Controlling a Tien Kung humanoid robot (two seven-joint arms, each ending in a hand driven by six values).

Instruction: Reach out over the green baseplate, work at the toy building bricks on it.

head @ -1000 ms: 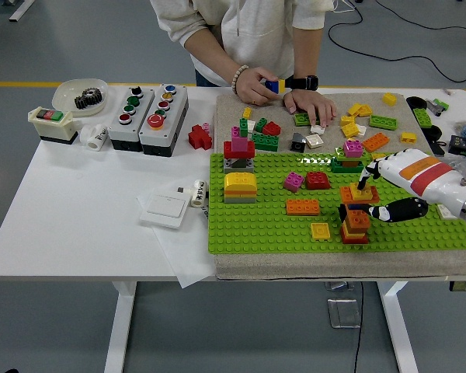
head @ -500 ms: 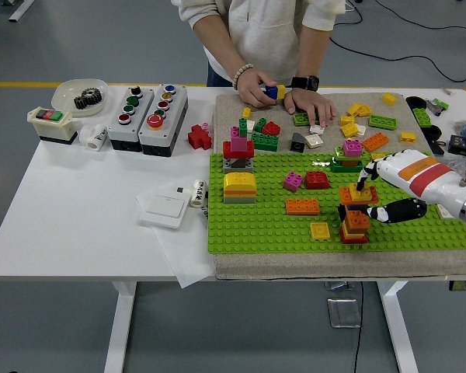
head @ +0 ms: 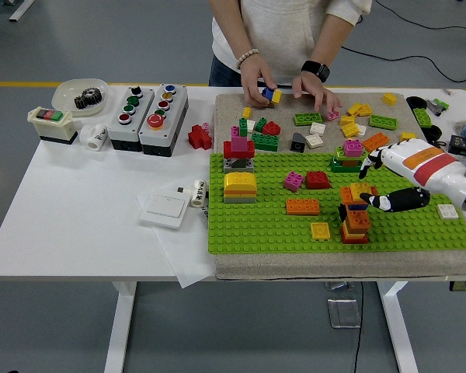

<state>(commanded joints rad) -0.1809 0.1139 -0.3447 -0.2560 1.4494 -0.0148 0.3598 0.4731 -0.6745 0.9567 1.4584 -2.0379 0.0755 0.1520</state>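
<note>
I have the right hand (head: 370, 189) in over the green baseplate (head: 264, 229) from its right edge, fingers about half open around the top of the orange-and-red brick stack (head: 355, 219) that stands toward the plate's near right. One dark finger (head: 388, 202) lies along the stack's right side and another comes down from behind, by the yellow brick (head: 362, 189) on top. Whether the top brick is truly clamped or only touched, I cannot tell from this height. The left hand is not in view.

To do this step well, I think the contact should stay square on the top brick, with the pull or press straight along the studs — any sideways lean would likely tip the whole column, since it is narrow and tall for its footing. The small yellow plate (head: 321, 230) sits just beside the stack on its left, and the orange brick (head: 303, 206) lies a little farther toward the plate's middle; I would keep the wrist high so the forearm does not sweep them. The green-and-pink pile (head: 349, 155) at the plate's far edge is close behind the knuckles, so that side has little room.

At the far side of the table a person's hands (head: 289, 85) sort loose bricks on the grey mat (head: 233, 105) — well apart from my hand.
</note>
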